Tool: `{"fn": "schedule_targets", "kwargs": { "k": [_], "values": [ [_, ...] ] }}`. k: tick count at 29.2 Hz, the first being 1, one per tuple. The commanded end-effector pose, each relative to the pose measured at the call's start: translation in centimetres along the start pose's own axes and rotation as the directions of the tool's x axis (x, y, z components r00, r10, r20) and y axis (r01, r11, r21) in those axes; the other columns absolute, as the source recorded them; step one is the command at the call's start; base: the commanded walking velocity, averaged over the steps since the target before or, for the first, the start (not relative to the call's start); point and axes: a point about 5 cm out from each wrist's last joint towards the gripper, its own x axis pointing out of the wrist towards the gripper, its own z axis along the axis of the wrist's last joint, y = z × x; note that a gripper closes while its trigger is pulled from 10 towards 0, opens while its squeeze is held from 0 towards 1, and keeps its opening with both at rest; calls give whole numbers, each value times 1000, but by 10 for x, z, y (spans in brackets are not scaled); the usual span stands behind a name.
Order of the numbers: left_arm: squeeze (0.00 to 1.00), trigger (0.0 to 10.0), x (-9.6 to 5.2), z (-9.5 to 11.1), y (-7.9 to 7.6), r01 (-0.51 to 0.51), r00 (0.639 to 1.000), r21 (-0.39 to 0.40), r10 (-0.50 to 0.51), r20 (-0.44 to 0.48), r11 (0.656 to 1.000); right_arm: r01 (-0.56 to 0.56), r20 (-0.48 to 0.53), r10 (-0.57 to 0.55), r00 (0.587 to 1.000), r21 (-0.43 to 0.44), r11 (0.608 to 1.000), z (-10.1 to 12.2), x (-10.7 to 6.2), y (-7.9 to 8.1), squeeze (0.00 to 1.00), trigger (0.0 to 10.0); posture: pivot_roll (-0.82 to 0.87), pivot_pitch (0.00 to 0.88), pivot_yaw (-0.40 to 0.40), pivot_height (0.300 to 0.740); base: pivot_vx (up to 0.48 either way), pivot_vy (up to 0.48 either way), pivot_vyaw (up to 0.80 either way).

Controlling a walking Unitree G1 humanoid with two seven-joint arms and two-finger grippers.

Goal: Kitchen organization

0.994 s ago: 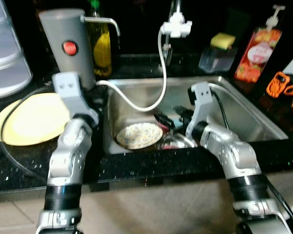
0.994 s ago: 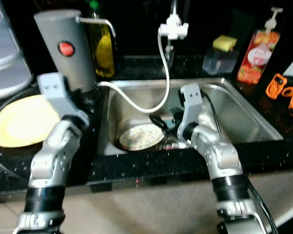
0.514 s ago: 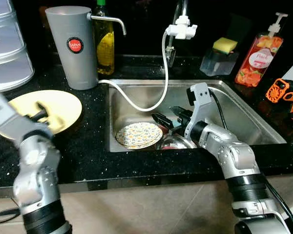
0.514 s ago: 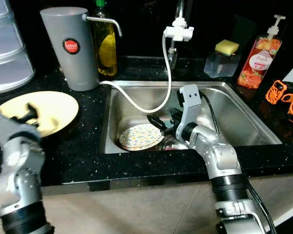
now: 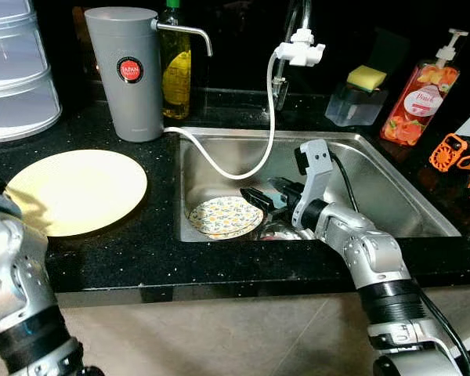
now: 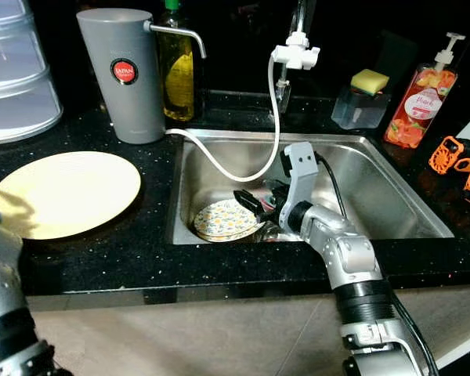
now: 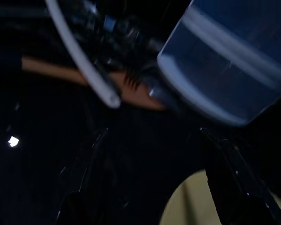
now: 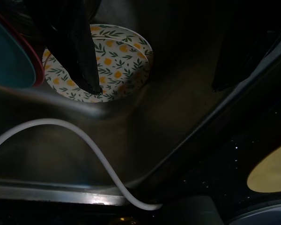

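The right gripper [image 5: 260, 197] reaches into the sink [image 5: 392, 184], its jaws parted above the edge of the patterned plate [image 5: 222, 216] lying on the sink floor. On the counter [image 5: 153, 235] left of the sink rests a yellow plate [image 5: 74, 190]. The left gripper's jaws cannot be told.

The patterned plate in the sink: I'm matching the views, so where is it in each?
Left eye view: patterned plate on the sink floor, left of the right pincer.
Right eye view: same spot.
Right wrist view: upper left.
Left wrist view: not in it.
Shared landmark: white hose.
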Motion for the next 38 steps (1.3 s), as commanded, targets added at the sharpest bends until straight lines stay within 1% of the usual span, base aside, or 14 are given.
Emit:
{"fn": "schedule_targets", "kwargs": {
  "k": [1, 4, 8, 14, 16, 19, 21, 25, 28, 29, 31, 32, 37, 38],
  "values": [
    [0, 10000, -1, -12, 5, -20, 997, -31, 18, -78, 999, 3, 2, -3, 1000, -7, 1000, -1, 0, -1, 0, 10000, 129, 161, -92, 740, 0, 0, 0],
    [0, 10000, -7, -29, 5, -12, 983, -72, -1, -183, 997, 5, 5, -4, 1000, -8, 1000, 0, -1, -1, 0, 10000, 129, 161, -92, 740, 0, 0, 0],
    [0, 10000, -39, -64, 5, 19, 937, -53, -36, -348, 998, 12, 10, -12, 1000, -15, 1000, 2, -2, -2, 0, 10000, 126, 165, -77, 740, 0, 0, 0],
    [0, 10000, -58, -77, 5, 53, 899, -92, -87, -430, 994, 19, 11, -19, 1000, -15, 1000, 2, -4, -4, 0, 10000, 127, 165, -75, 740, 0, 0, 0],
    [0, 10000, -65, -82, 1, 131, 859, -106, -166, -484, 986, 18, 10, -18, 1000, -14, 1000, 1, -4, -4, 0, 10000, 131, 165, -75, 740, 0, 0, 0],
    [0, 7176, -76, -86, -4, 262, 793, -134, -292, -535, 956, -15, -4, 15, 1000, 46, 999, -2, -2, -1, 0, 10000, 133, 164, -76, 740, 0, 0, 0],
    [0, 6392, -79, -86, -3, 274, 784, -141, -306, -541, 951, -86, 4, 86, 996, 86, 993, -2, -4, 5, 0, 10000, 133, 164, -76, 740, 0, 0, 0],
    [0, 6039, -82, -87, 2, 258, 784, -155, -300, -543, 954, -276, 58, 270, 961, 196, 941, -2, -10, 22, 0, 10000, 136, 167, -78, 740, 0, 0, 0],
    [0, 5412, -81, -86, 4, 244, 793, -158, -291, -536, 957, -314, 92, 301, 949, 234, 920, -1, -11, 25, 0, 10000, 136, 167, -79, 740, 0, 0, 0],
    [0, 4196, -81, -86, 3, 247, 792, -161, -294, -535, 956, -326, 106, 309, 945, 237, 915, 1, -11, 26, 0, 10000, 136, 167, -79, 740, 0, 0, 0],
    [0, 4196, -81, -86, 3, 249, 791, -163, -297, -535, 955, -334, 115, 314, 942, 238, 912, 1, -11, 26, 0, 10000, 137, 167, -80, 740, 0, 0, 0],
    [0, 2941, -81, -87, 5, 250, 785, -173, -304, -540, 953, -351, 133, 328, 935, 225, 909, 3, -12, 29, 0, 10000, 136, 167, -79, 740, 0, 0, 0],
    [0, 2706, -80, -91, 13, 202, 779, -202, -282, -560, 958, -348, 122, 328, 937, 219, 911, 0, -11, 33, 0, 10000, 136, 167, -79, 740, 0, 0, 0],
    [0, 588, -80, -91, 14, 191, 777, -214, -281, -564, 958, -347, 118, 329, 937, 221, 911, -1, -11, 34, 0, 10000, 137, 163, -77, 740, 0, 0, 0]
  ]
}}
